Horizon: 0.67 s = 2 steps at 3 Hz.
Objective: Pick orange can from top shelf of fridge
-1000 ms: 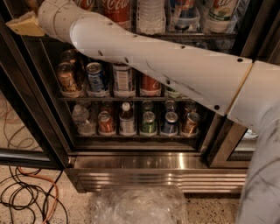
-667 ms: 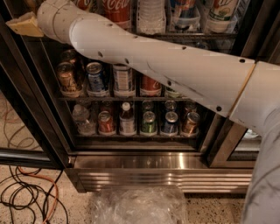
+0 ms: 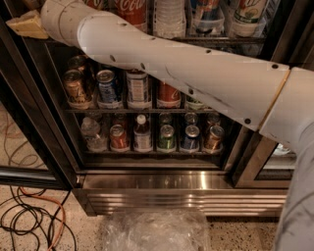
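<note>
Little movement since a second ago. Holds the arm (image 3: 196,78) across the fridge (image 3: 186,181), elbow (image 3: 64,19) raised at the left end of the top shelf (image 3: 221,40), forearm gone above it. Keeps the gripper above that shelf too, out of view; cannot tell its grasp. Shows a Coke (image 3: 131,10) and clear bins (image 3: 216,24) further right on the shelf. Cannot make out the orange can, presumably higher on that shelf. Suggests a reach under way up there; pick unconfirmed.

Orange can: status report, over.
Gripper upper left, at top shelf height. Orange can not made out. Arm crosses fridge front, hiding the shelf's left part.
</note>
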Motion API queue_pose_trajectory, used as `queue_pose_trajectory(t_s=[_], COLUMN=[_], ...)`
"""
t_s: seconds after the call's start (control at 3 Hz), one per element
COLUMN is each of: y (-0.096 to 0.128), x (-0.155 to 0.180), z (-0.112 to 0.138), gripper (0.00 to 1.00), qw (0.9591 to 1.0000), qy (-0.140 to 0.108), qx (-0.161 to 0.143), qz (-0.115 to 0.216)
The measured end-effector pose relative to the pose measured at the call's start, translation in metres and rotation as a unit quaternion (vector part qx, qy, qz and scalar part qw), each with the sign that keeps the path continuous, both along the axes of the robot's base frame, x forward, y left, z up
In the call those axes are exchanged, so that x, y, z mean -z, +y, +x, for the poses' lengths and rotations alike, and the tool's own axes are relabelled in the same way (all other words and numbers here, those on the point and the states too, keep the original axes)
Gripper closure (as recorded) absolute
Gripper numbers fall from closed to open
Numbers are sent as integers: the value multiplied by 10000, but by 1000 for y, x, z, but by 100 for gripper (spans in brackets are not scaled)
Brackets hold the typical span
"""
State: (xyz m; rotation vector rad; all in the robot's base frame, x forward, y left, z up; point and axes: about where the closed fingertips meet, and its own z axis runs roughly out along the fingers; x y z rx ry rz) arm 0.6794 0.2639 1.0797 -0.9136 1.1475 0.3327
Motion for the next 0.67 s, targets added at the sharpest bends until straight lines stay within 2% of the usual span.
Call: queue_pose_trajectory(t_s=[0.33,0.67], y=[0,-4], x=[0,-4], z=[0,-5], gripper=[100,100], qw=[10000,9999], qy=[0,-13], qx=[0,-150], qz=[0,-20])
